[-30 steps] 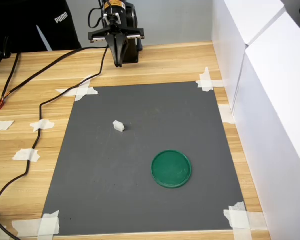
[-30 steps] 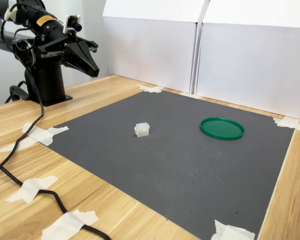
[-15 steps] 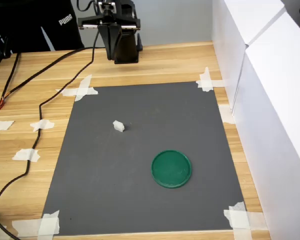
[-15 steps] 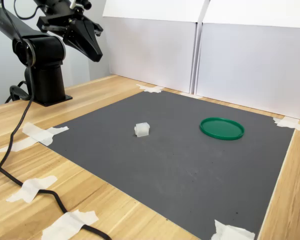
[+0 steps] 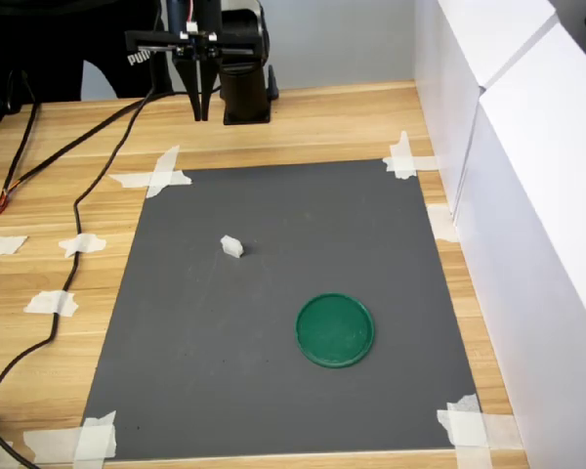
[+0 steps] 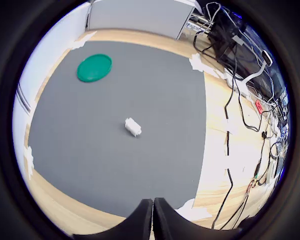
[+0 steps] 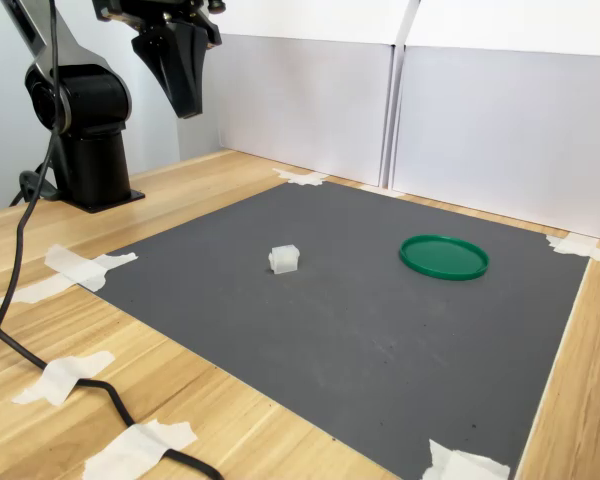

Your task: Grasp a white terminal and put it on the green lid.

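Note:
The white terminal (image 5: 232,246) (image 6: 133,127) (image 7: 284,259) lies alone on the dark grey mat (image 5: 215,371), left of centre in the first exterior view. The green lid (image 5: 335,329) (image 6: 94,68) (image 7: 444,257) rests flat on the same mat, nearer the front right in the first exterior view, with nothing on it. My gripper (image 5: 200,115) (image 6: 153,202) (image 7: 188,110) hangs high above the wooden table beyond the mat's far edge, pointing down, well away from both things. In the wrist view its two fingers touch, shut with nothing between them.
The arm's black base (image 5: 246,93) (image 7: 85,150) stands on the wooden table behind the mat. Black cables (image 5: 78,205) run along the first exterior view's left. White boards (image 5: 527,147) wall the first exterior view's right. Tape strips (image 5: 156,178) hold the mat's corners.
The gripper has risen and swung toward the first exterior view's left, tipping from slanted forward to pointing more steeply down. The terminal and lid have not moved.

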